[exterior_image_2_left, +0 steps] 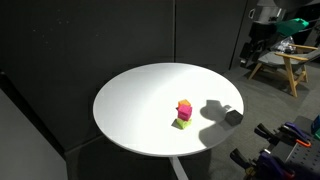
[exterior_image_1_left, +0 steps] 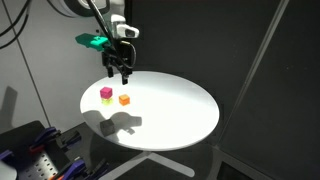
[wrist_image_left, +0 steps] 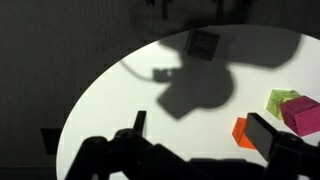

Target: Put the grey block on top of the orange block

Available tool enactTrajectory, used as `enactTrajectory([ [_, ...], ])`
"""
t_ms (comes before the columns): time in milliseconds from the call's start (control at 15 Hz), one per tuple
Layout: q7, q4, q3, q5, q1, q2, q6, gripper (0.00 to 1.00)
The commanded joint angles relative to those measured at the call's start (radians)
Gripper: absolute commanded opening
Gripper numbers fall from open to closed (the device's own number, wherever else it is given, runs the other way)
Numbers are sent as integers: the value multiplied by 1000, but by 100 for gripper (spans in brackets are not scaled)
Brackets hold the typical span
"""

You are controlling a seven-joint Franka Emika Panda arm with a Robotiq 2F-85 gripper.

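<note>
Now, your gripper (exterior_image_1_left: 122,75) hangs above the table (exterior_image_1_left: 180,115), wide open and empty. In the wrist view the grey block (wrist_image_left: 204,45) sits at twelve o'clock near the edge, the orange block (wrist_image_left: 241,131) at four. Push the grey block sideways and it could slide off.

The pale and dark jointed Franka arm (exterior_image_1_left: 102,12) reaches down from the upper edge in an exterior view. It ends in a wrist that carries a teal-green fitting (exterior_image_1_left: 93,42) on one side. Below the wrist, the black Robotiq gripper (exterior_image_1_left: 122,76) hangs upright with its tips pointing straight down. In the wrist view its two dark fingers (wrist_image_left: 264,132) rise from the bottom edge, with the jaws spread wide apart.
</note>
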Motion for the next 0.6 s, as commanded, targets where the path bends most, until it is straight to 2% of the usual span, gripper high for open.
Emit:
enactTrajectory([
  [0,38,-59,6,6,11,-14,57,100],
  [533,84,-106,29,13,41,54,139,100],
])
